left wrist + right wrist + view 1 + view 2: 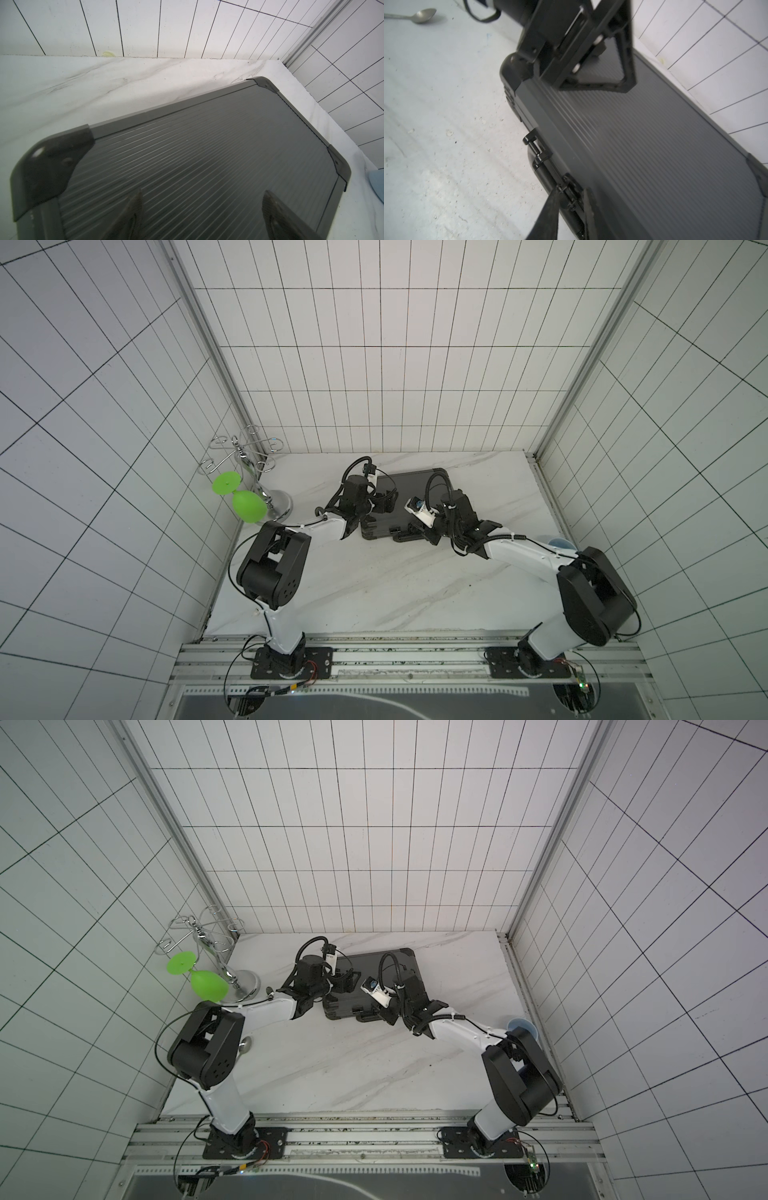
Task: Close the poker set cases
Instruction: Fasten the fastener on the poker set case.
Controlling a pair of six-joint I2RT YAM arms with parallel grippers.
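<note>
**Lid Down, Right Arm Working the Front Edge**

Here we are with the poker set case (409,485) lying flat on the marble table (374,593), towards the back wall. Its ribbed grey lid faces up with no foam or chips on show, so the lid looks shut.

The left gripper (203,193) hangs over the left part of the lid, jaws spread wide with nothing between them. Its fingertips (134,209) are over the ribs, though whether they press or merely hover I cannot tell. My read is that it's poised as a hold-down, to keep the lid flat and stop the case sliding while the other arm works.

Over to the right gripper (569,209), down at the front edge that faces the robot. Its jaws are parted only a little, straddling a piece of black hardware (569,188) on the seam (latch or handle bracket, too blurred to call). I can't see a firm pinch.

The placement makes sense, since the catches live on this edge and a narrow gap suits a small tab. From here the closing looks nearly done, with only the fastening left.

Off to the sides, a green glass (248,506) on its chrome rack (279,506), a spoon (423,15) and a blue cup (521,1027) sit well apart from the action.
</note>
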